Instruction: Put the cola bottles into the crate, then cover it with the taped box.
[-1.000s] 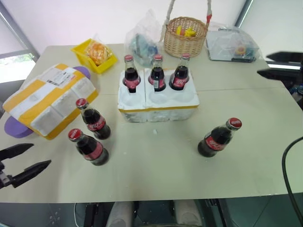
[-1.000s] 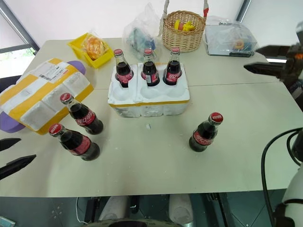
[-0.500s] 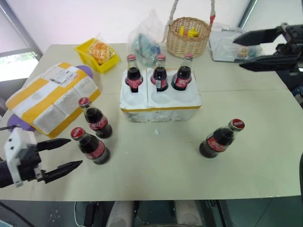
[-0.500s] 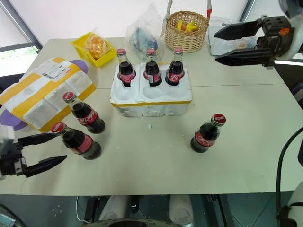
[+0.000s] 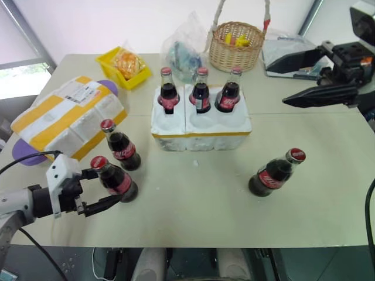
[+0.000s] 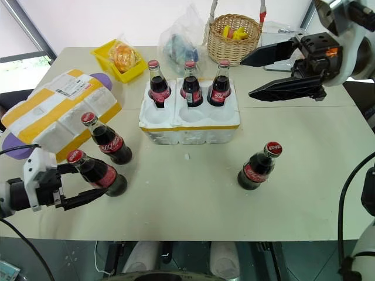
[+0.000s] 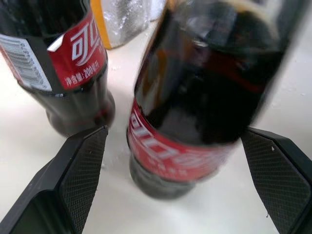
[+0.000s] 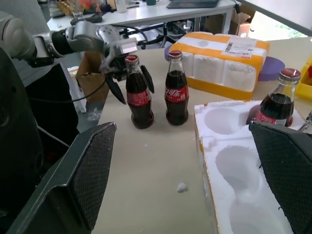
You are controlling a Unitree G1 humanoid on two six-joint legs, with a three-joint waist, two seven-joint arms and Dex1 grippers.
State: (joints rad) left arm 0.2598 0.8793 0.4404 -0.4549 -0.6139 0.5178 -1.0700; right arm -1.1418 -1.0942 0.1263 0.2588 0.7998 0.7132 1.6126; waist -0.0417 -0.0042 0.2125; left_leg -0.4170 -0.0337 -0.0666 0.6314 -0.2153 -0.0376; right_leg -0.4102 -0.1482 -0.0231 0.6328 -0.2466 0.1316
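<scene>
On the table's left edge lies the taped box (image 5: 67, 122), and near it the left gripper (image 5: 104, 188) stands with its fingers spread on either side of the nearest cola bottle (image 5: 115, 181), a second bottle (image 5: 120, 146) just behind. At the middle sits the crate (image 5: 201, 124) with three bottles (image 5: 201, 91) in its back row. Further right a lone bottle (image 5: 275, 173) stands on the table, and the right gripper (image 5: 297, 79) hangs wide open above the table, beyond the crate's right end.

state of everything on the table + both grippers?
crate: three cola bottles in back holes, front three empty
nearest loose bottle: upright, between open left gripper fingers, not gripped
second loose bottle: upright
third loose bottle: upright
taped box: off the crate
right gripper: open, empty
</scene>
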